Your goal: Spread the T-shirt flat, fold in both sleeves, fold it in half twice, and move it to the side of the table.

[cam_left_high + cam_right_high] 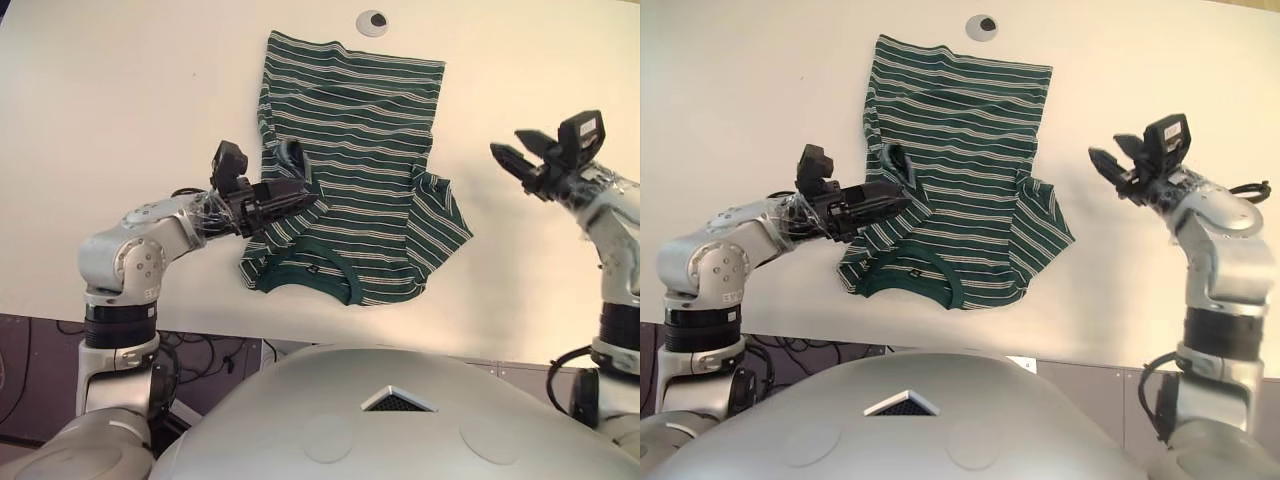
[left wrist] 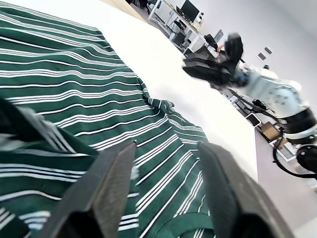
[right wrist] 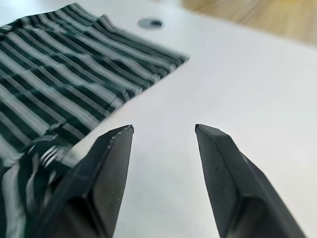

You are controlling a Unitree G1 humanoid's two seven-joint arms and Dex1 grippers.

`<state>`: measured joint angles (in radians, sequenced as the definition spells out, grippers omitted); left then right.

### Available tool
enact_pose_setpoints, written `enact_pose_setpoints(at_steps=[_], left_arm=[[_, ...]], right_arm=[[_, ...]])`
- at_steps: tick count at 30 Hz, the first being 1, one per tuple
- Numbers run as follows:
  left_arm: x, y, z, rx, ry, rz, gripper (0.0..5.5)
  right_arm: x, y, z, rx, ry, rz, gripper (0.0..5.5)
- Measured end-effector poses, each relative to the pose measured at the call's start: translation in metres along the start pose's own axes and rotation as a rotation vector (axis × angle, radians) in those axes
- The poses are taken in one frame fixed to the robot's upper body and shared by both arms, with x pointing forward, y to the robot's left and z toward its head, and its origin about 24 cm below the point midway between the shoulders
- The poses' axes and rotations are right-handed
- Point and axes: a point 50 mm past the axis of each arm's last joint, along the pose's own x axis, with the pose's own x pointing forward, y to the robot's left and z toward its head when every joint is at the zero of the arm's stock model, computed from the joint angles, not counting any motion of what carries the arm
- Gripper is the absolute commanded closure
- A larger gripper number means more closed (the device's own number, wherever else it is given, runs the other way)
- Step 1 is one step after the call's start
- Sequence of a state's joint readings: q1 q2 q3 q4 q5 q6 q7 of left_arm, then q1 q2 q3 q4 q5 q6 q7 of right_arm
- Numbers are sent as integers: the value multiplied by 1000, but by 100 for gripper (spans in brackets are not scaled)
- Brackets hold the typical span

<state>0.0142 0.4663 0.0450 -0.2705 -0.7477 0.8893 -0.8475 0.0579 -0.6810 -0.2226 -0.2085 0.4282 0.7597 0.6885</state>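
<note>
Wrist views: left gripper (image 2: 167,146) jaws apart, striped T-shirt (image 2: 74,89) cloth between them; right gripper (image 3: 163,128) jaws apart over table (image 3: 257,74), shirt hem beside one jaw, grommet (image 3: 150,23) beyond.

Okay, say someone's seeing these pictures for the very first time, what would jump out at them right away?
The dark green striped T-shirt stands out most, lying in the middle of the white table with its collar toward the robot and its left sleeve bunched inward. The left gripper sits open over the shirt's left sleeve. The right gripper hangs open above bare table to the shirt's right.
</note>
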Motion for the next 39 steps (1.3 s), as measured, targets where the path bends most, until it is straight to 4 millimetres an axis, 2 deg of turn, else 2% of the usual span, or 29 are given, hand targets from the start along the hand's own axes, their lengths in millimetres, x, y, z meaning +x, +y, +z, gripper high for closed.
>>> enact_pose_setpoints(at_steps=[2, 4, 6, 8, 9, 13, 25, 27, 33, 36, 39], left_arm=[[3, 1, 3, 27, -51, 55, 265], [2, 8, 19, 148, -123, 171, 265], [0, 13, 47, 299, -216, 266, 265], [-1, 15, 74, 374, -328, 309, 265], [-1, 16, 79, 377, -351, 318, 265], [-3, 22, 79, 362, -356, 339, 265], [-3, 34, 79, 345, -337, 371, 263], [-3, 36, 79, 348, -326, 372, 263], [-5, 40, 79, 366, -307, 371, 263], [-2, 41, 79, 370, -298, 361, 263], [1, 42, 85, 391, -300, 351, 263]], right_arm=[[-18, 5, -19, 140, 172, 97, 321], [-34, 10, -36, 262, 292, 146, 321], [-39, 14, -44, 356, 327, 167, 321], [-39, 19, -45, 407, 325, 175, 321], [-37, 23, -46, 428, 315, 191, 321], [-31, 37, -50, 468, 287, 211, 321], [-15, 48, -54, 526, 238, 176, 541], [-12, 51, -53, 584, 212, 197, 548], [0, 59, -8, 662, -26, 338, 548], [13, 78, 3, 639, -20, 417, 548], [27, 103, 3, 626, 25, 494, 548]])
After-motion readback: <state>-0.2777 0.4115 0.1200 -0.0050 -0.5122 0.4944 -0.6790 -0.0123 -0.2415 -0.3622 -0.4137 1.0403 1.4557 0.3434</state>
